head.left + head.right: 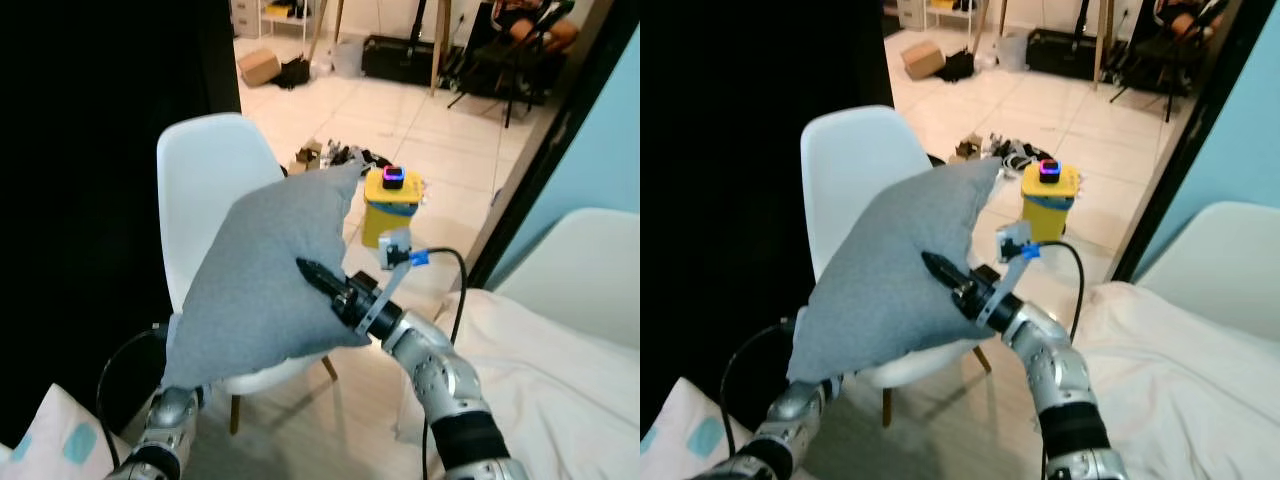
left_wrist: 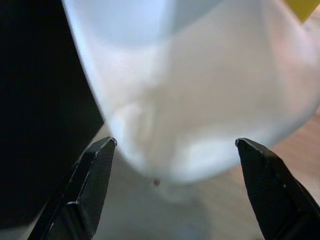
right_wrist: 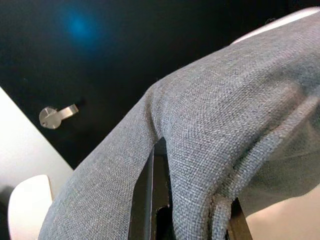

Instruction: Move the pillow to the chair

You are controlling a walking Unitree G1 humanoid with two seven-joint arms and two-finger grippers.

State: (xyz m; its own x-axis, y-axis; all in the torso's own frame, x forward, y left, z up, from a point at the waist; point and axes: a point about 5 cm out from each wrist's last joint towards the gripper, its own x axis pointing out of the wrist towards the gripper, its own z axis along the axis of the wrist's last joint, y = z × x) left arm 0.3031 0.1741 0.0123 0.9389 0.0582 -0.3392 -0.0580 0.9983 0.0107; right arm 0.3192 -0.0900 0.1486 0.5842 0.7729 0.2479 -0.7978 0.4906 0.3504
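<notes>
Grey pillow (image 1: 265, 275): held aloft in front of the white chair (image 1: 205, 175), hiding most of the seat; one corner pointing up toward the yellow container (image 1: 391, 205), opposite corner low beside the left forearm; fabric woven, creased where gripped.
Right gripper (image 1: 318, 277): reaching in from the right, black fingers (image 3: 150, 200) clamped on the pillow's near edge, cloth folded over and between them; silver arm with black cable looping behind.
Left gripper (image 2: 175, 165): below the pillow's lower corner; fingers (image 2: 92, 172) spread wide, nothing between them; blurred white chair shell ahead, wooden floor beneath.
White chair: moulded shell on wooden legs; backrest upright against a black wall; seat partly visible under the pillow.
Yellow container: on pale floor tiles beyond the chair; small black device with a glowing top (image 1: 393, 176) resting on it.
White bedding (image 1: 545, 370): lower right, just beside the right arm.
Patterned cushion (image 1: 55, 440): lower left corner, white with blue patches.
Cardboard box (image 1: 259, 67): far floor, well apart from the chair.
Door handle (image 3: 55, 116): silver, against the dark wall behind the pillow.
</notes>
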